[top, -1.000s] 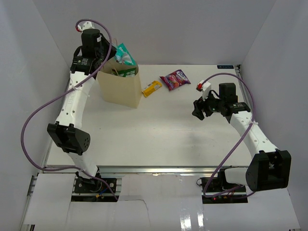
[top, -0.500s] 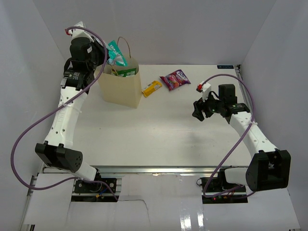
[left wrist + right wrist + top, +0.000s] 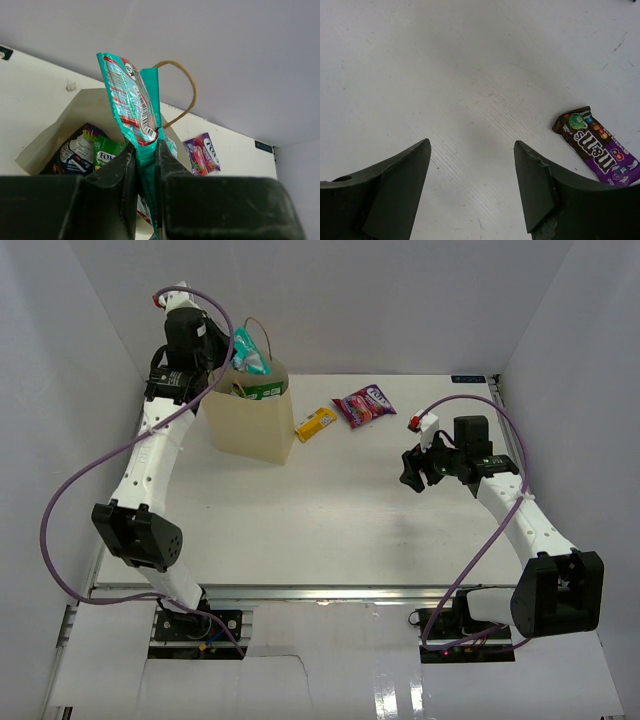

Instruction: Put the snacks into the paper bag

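white table (image 3: 330, 520), lightly scuffed; pale walls (image 3: 400, 300) on 3 sides. l gripper (image 3: 146, 150) pinching teal packet (image 3: 131, 107) above paper bag (image 3: 248, 428), far-left corner. r gripper (image 3: 470, 170) spread over bare top, purple candy pack (image 3: 596, 146) nearby. pink packet (image 3: 364, 405) and yellow bar (image 3: 316, 423) lie right of bag.

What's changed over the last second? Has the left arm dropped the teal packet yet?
Not dropped. The left gripper stays shut on the teal packet over the bag. The left arm swung out left, then came most of the way back, leaving the packet slightly further left. The right gripper, yellow bar and pink packet stayed put.
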Motion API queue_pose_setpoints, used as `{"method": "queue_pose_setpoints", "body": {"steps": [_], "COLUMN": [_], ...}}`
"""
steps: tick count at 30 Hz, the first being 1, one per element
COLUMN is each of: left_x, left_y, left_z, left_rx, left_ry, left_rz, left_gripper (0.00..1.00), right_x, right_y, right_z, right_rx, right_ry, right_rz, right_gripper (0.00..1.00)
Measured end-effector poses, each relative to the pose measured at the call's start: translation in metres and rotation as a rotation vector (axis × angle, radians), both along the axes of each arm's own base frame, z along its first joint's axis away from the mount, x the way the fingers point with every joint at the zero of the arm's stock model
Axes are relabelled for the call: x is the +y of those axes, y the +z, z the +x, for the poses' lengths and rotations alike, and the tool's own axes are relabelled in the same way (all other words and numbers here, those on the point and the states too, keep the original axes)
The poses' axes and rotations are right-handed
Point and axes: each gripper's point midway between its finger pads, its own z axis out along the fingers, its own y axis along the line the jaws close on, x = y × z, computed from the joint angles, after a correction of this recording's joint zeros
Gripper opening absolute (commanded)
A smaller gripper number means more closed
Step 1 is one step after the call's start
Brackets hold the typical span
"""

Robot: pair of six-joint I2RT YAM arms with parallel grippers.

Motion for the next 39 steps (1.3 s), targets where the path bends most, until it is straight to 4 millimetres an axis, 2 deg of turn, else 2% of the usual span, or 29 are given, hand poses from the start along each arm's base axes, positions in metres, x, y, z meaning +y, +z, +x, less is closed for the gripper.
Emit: {"method": "queue_pose_setpoints", "body": {"steps": [2, 4, 6, 7, 8, 9, 11, 12, 14, 15, 18, 21, 23, 26, 28, 30, 33, 34, 36, 39], "left_x": [-0.003, -0.005, -0.007, -0.008, -0.008, -0.007, -0.008, -0.009, -0.01, -0.012, -0.017, -0.025, -0.03, -0.034, -0.036, -0.037, -0.037, -0.037, -0.036, -0.037], "left_y": [-0.018, -0.039, -0.059, -0.066, -0.07, -0.072, -0.068, -0.064, -0.055, -0.051, -0.035, -0.013, 0.009, 0.034, 0.048, 0.049, 0.03, 0.023, 0.007, -0.025], "left_z": [0.012, 0.018, 0.02, 0.02, 0.019, 0.017, 0.017, 0.017, 0.017, 0.017, 0.017, 0.013, 0.004, -0.025, -0.056, -0.094, -0.15, -0.163, -0.186, -0.204], "left_rx": [0.046, 0.1, 0.162, 0.183, 0.2, 0.209, 0.204, 0.196, 0.177, 0.166, 0.123, 0.058, -0.01, -0.099, -0.17, -0.22, -0.251, -0.254, -0.255, -0.209], "left_ry": [0.001, -0.002, -0.009, -0.01, -0.011, -0.011, -0.016, -0.018, -0.03, -0.039, -0.079, -0.143, -0.192, -0.26, -0.304, -0.349, -0.4, -0.411, -0.425, -0.435], "left_rz": [-0.006, -0.007, -0.006, -0.006, -0.005, -0.003, -0.01, -0.015, -0.021, -0.024, -0.022, -0.003, 0.015, 0.031, 0.029, 0.018, -0.01, -0.021, -0.048, -0.091], "left_gripper": [0.07, 0.09, 0.18, 0.24, 0.39, 0.47, 0.63, 0.74, 0.84, 0.93, 0.98, 0.98, 0.98, 0.98, 0.98, 0.98, 0.98, 0.98, 0.98, 0.98], "right_x": [-0.001, -0.002, -0.003, -0.004, -0.004, -0.004, -0.005, -0.005, -0.007, -0.008, -0.016, -0.036, -0.05, -0.064, -0.07, -0.077, -0.09, -0.094, -0.102, -0.113], "right_y": [0.0, 0.0, 0.0, -0.001, -0.002, -0.003, -0.003, -0.003, -0.005, -0.007, -0.016, -0.036, -0.049, -0.062, -0.066, -0.071, -0.083, -0.087, -0.095, -0.106], "right_z": [0.0, 0.0, 0.0, -0.001, -0.001, -0.002, -0.001, -0.001, 0.0, 0.002, 0.017, 0.04, 0.05, 0.054, 0.053, 0.052, 0.058, 0.065, 0.08, 0.109], "right_rx": [-0.002, -0.002, -0.003, -0.001, 0.001, 0.003, 0.003, 0.003, 0.005, 0.012, 0.047, 0.101, 0.123, 0.118, 0.101, 0.087, 0.095, 0.094, 0.099, 0.092], "right_ry": [-0.003, -0.006, -0.01, -0.012, -0.013, -0.013, -0.015, -0.017, -0.023, -0.034, -0.089, -0.196, -0.24, -0.152, -0.03, 0.098, 0.23, 0.264, 0.32, 0.368], "right_rz": [-0.002, -0.005, -0.005, -0.005, -0.005, -0.006, -0.006, -0.006, -0.012, -0.016, -0.044, -0.11, -0.171, -0.281, -0.342, -0.402, -0.472, -0.489, -0.512, -0.542], "right_gripper": [0.73, 0.73, 0.73, 0.73, 0.73, 0.73, 0.73, 0.73, 0.79, 0.79, 0.8, 0.82, 0.87, 0.87, 0.83, 0.8, 0.77, 0.75, 0.74, 0.74]}}
